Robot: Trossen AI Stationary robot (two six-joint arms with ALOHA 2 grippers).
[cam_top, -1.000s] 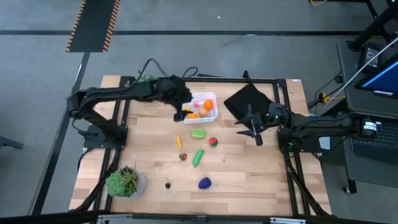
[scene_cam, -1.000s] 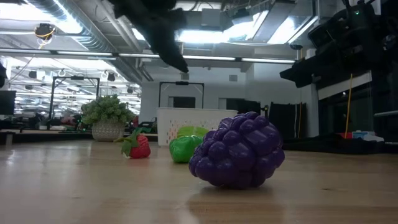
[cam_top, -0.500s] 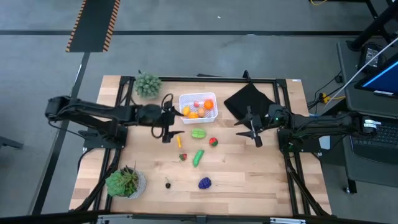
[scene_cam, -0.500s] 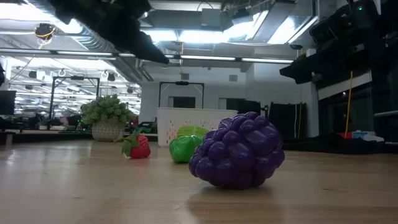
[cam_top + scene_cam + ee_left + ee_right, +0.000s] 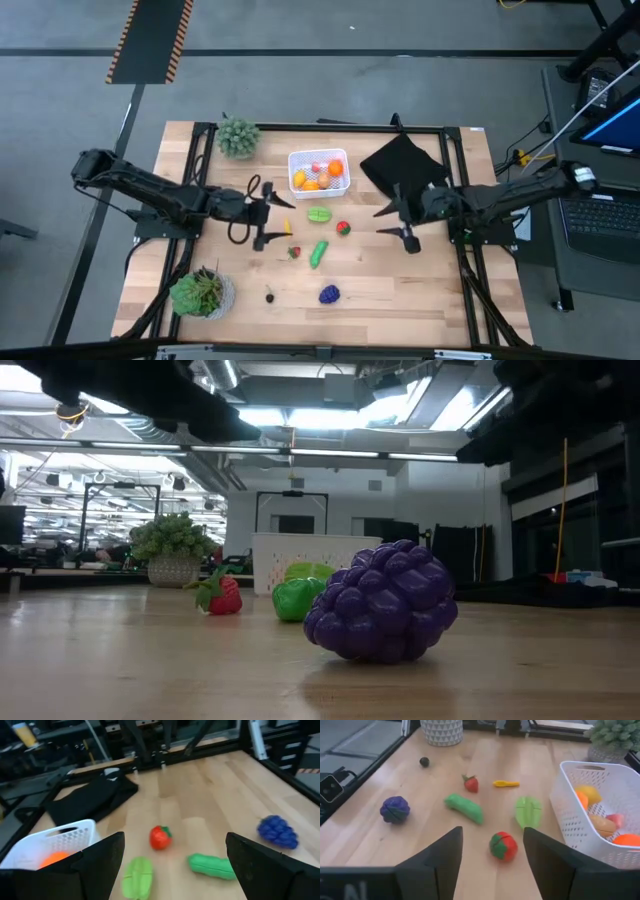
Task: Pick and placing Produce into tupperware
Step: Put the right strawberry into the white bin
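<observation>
The left pincer point(image 5: 268, 218), spread wide and empty, hovers beside the yellow piece point(image 5: 287, 228), probably its next pick. Descend squarely, closing across its narrow width. The right pincer point(image 5: 398, 220), partly open, is moving. The tupperware point(image 5: 318, 171) sits behind.

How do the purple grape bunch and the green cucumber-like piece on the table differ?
The purple grape bunch is rounded and knobbly; the green cucumber-like piece is long and smooth. The grape bunch lies nearest the table's front edge, while the green piece lies closer to the white tub. Both lie on bare wood outside the tub, and neither is touched by the left gripper or the right gripper, both open.
</observation>
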